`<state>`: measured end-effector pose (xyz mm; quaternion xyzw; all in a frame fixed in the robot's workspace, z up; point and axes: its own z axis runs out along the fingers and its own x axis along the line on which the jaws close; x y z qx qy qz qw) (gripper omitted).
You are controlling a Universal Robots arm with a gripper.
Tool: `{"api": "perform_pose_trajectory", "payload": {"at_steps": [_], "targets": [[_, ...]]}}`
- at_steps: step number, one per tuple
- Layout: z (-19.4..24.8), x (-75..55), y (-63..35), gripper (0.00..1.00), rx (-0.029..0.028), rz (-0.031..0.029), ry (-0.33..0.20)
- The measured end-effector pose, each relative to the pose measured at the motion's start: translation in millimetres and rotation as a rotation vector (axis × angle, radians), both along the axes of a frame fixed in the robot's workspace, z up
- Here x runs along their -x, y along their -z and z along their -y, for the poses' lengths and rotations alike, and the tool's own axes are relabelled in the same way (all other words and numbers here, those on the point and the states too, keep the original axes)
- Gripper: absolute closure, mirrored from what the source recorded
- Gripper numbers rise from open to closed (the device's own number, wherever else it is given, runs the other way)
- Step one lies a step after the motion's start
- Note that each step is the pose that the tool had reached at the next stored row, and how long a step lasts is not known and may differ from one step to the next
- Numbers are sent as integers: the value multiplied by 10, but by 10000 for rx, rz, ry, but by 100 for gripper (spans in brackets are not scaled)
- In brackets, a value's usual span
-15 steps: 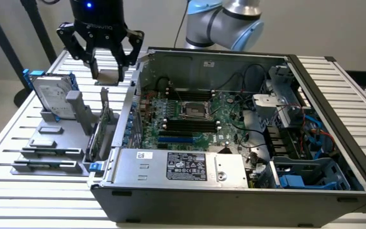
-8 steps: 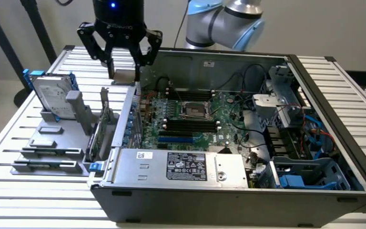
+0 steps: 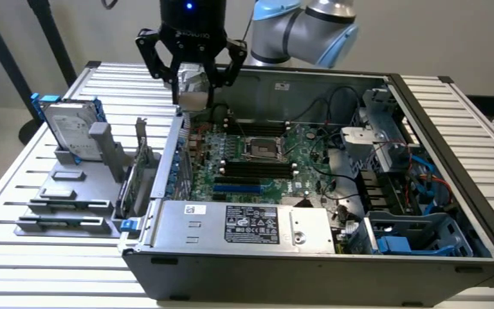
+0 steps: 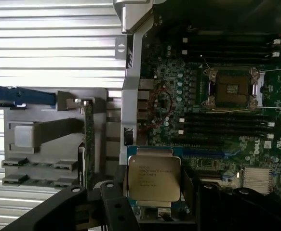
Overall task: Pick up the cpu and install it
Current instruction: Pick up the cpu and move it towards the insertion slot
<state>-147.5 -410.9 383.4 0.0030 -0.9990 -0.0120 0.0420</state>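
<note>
1. One open computer case point(image 3: 316, 273), standing on one slatted table point(image 3: 41, 270).
2. One robot arm point(image 3: 303, 29) over the case's far edge, carrying one gripper point(image 3: 195, 89).
3. One silver chip point(image 4: 153, 178), held between the gripper's fingers above the case's side wall.
4. One circuit board point(image 3: 307, 167) inside the case, with one empty square socket point(image 3: 260, 149).
5. One labelled metal box point(image 3: 247, 224) along the case's near wall.
6. One hard drive point(image 3: 69, 125) in a blue frame, outside the case on the exterior view's left.
</note>
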Motion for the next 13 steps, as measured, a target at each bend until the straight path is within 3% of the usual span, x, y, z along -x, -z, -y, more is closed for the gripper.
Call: {"api": "perform_pose_trajectory", "payload": {"at_steps": [4,13], "targets": [[-78,-154,7,45,0,0,-1],[-326,-469,125,45,-1,0,-1]]}}
